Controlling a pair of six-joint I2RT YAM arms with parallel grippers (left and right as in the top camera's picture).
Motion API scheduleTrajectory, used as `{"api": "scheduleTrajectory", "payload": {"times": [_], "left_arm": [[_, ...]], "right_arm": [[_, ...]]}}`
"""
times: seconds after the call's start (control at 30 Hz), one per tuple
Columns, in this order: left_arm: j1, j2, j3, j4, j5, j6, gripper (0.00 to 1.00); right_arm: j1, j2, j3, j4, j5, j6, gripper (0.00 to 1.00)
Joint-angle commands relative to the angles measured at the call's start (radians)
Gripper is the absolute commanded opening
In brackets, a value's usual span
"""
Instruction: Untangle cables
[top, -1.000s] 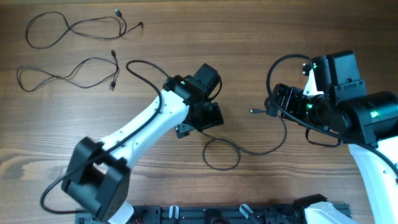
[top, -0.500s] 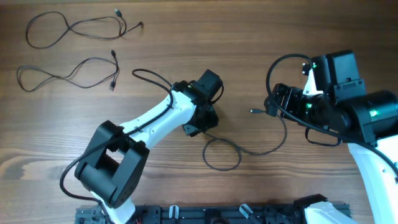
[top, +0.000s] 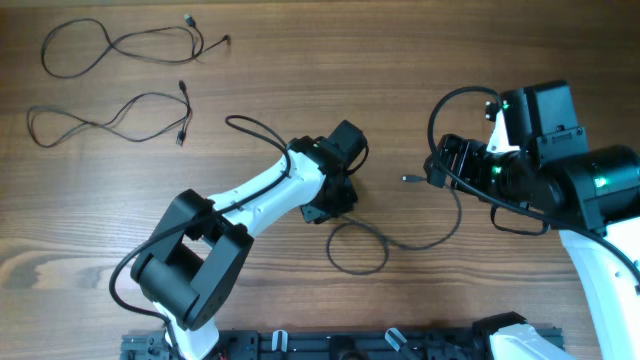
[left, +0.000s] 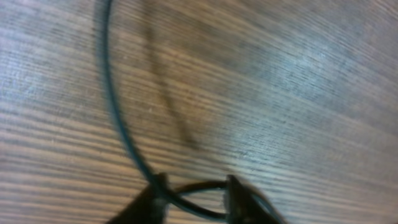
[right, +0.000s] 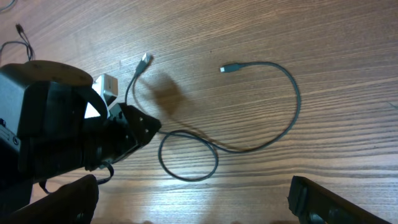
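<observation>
One dark cable (top: 430, 243) lies mid-table in a loop, its small plug (top: 408, 179) pointing away from my right gripper (top: 452, 165). In the right wrist view the same cable (right: 292, 93) runs from a silvery plug (right: 144, 60) through a loop to a small plug (right: 225, 68). My left gripper (top: 335, 200) is down at the loop's upper left. In the left wrist view its fingertips (left: 233, 186) stand close on either side of crossing cable strands (left: 112, 87), with a gap still between them. My right gripper (right: 199, 211) is wide open and holds nothing.
Two more thin cables lie apart at the far left, one (top: 190, 20) near the back edge and one (top: 182, 135) just below it. The left arm's white links (top: 260, 190) stretch across the table's middle. A black rail (top: 350, 345) runs along the front edge.
My left gripper has slid right and down onto the cable loop, and its jaws have narrowed from wide open to a small gap around the strands. The right arm has not moved.
</observation>
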Motion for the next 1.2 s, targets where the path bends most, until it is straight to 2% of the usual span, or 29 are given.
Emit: {"api": "scheduleTrajectory", "payload": {"times": [0.0, 0.1, 0.17, 0.37, 0.47, 0.53, 0.6, 0.7, 0.73, 0.9, 1.03, 1.17], "left_arm": [[0.002, 0.012, -0.008, 0.010, -0.017, 0.003, 0.06], [0.006, 0.010, -0.001, 0.030, 0.002, 0.008, 0.04], [0.030, 0.000, 0.030, 0.029, 0.086, 0.016, 0.04], [0.176, -0.085, 0.136, 0.048, 0.540, 0.067, 0.04], [0.262, -0.130, 0.167, 0.158, 0.814, 0.040, 0.04], [0.322, -0.163, 0.172, 0.288, 0.976, -0.076, 0.04], [0.360, -0.185, 0.172, 0.388, 1.026, -0.194, 0.04], [0.391, -0.206, 0.172, 0.504, 1.025, -0.360, 0.04], [0.397, -0.212, 0.172, 0.587, 1.026, -0.470, 0.04], [0.390, -0.213, 0.172, 0.891, 1.043, -0.752, 0.04], [0.375, -0.213, 0.172, 1.146, 1.023, -0.939, 0.04], [0.376, -0.213, 0.172, 1.284, 0.989, -1.046, 0.04]], "right_arm": [[-0.003, 0.009, 0.008, 0.004, -0.013, -0.006, 1.00], [-0.003, 0.009, 0.008, 0.004, -0.020, -0.006, 1.00], [-0.003, 0.009, 0.008, 0.005, -0.019, -0.006, 1.00], [-0.003, 0.009, 0.008, -0.006, -0.019, -0.009, 1.00], [-0.003, 0.009, 0.008, -0.010, -0.019, -0.023, 1.00], [-0.002, 0.009, 0.008, -0.009, -0.025, -0.045, 1.00], [-0.002, 0.009, 0.008, -0.002, -0.053, -0.071, 1.00], [-0.001, 0.009, 0.008, 0.016, -0.122, -0.092, 1.00], [-0.001, 0.011, 0.008, 0.028, -0.156, -0.092, 1.00], [0.008, 0.027, 0.008, 0.072, -0.261, -0.145, 1.00], [0.045, 0.054, 0.008, 0.128, -0.275, -0.148, 1.00], [0.087, 0.095, 0.008, 0.176, -0.275, -0.138, 1.00]]}}
